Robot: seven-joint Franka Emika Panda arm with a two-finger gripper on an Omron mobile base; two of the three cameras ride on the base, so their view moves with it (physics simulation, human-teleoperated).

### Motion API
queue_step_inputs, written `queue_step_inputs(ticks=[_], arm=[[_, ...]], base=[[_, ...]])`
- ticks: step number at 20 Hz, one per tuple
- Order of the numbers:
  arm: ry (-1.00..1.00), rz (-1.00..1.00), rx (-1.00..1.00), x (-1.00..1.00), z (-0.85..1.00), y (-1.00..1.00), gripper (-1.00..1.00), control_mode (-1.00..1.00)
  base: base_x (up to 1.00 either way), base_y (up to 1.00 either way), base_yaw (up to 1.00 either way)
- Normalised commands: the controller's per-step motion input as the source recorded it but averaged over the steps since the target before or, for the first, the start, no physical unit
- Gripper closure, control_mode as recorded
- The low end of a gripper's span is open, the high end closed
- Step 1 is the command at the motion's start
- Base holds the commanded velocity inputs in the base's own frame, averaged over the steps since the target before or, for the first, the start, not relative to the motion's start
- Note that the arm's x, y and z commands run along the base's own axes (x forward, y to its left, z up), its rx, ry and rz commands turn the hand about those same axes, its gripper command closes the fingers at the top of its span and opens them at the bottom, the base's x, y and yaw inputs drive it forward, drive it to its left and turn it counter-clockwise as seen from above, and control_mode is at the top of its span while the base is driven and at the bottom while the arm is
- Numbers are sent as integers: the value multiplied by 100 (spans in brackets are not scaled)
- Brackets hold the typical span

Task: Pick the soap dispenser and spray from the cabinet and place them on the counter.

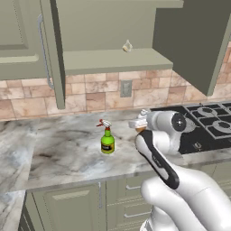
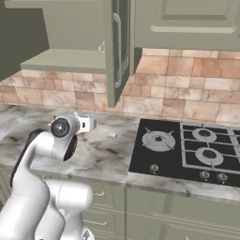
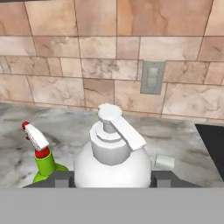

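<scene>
**Soap dispenser in the claw, spray standing on the counter**

Cabinet (image 1: 49,54) doors hang open at the left of the left base view, one with a long metal bar handle (image 1: 43,49), and a small pale object (image 1: 127,46) sits on the shelf inside; it is too small to identify. Below it runs the brick-toned tile backsplash with a grey wall outlet (image 1: 126,88).

On the marble counter (image 1: 58,153) the spray (image 1: 107,136) stands upright, green with a red-and-white trigger head, well clear of the wall and to the left of the arm. In the hand view the spray (image 3: 41,159) shows at lower left, just beside the gripper.

Further right, the gripper (image 3: 112,180) is clamped on the soap dispenser (image 3: 113,151): the two dark fingertips (image 3: 161,179) sit against either side of the bottle's white shoulder, with the pump top rising between them. Whether the bottle's base touches the counter is hard to judge, since the arm covers it in both base views. A small pale object (image 3: 164,162) lies on the counter just right of the dispenser.

At the far right, the black stovetop (image 2: 187,150) is set into the counter.
</scene>
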Motion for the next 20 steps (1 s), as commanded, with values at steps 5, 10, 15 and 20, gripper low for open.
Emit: queue_step_inputs(ticks=[5,10,15,20], arm=[[0,5,0,21,-42,4,100,-100],[-7,4,0,1,-20,0,100,-100],[-7,2,-2,0,-22,0,100,-100],[0,1,-4,1,-39,3,100,-100]], base=[[0,0,0],[0,0,0],[0,0,0],[0,0,0]])
